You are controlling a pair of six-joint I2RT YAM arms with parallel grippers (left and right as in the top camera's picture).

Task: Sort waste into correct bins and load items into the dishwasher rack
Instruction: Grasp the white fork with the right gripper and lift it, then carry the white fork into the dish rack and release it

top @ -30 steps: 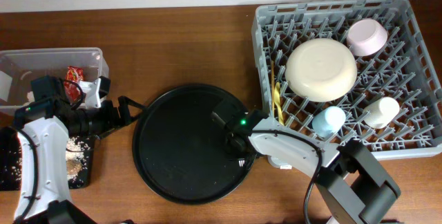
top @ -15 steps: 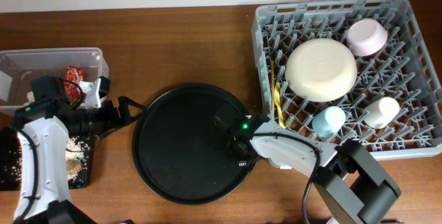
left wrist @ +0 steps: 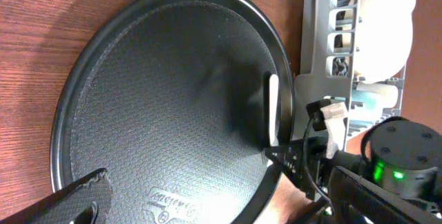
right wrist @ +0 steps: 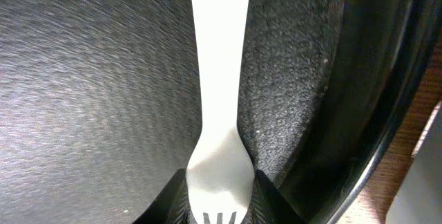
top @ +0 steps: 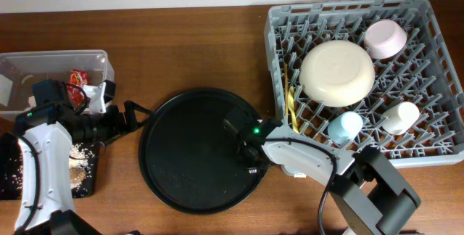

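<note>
On the table [top: 188,46], one grey dishwasher rack [top: 271,46] fills the right side and one round black tray [top: 181,155] lies at centre. Two arms meet at that tray: the right arm [top: 304,155] stretches low from the lower right, and the left pincer [top: 136,117] hovers at the left rim, spread wide and empty. Racked are one cream plate [top: 337,73], one pink bowl [top: 385,39], one light blue cup [top: 346,126], one small cream cup [top: 401,117] and one yellow utensil [top: 291,104]. The right pincer [right wrist: 221,200] is closed on the head of the single white fork [right wrist: 219,79], which lies flat on the tray.
</note>
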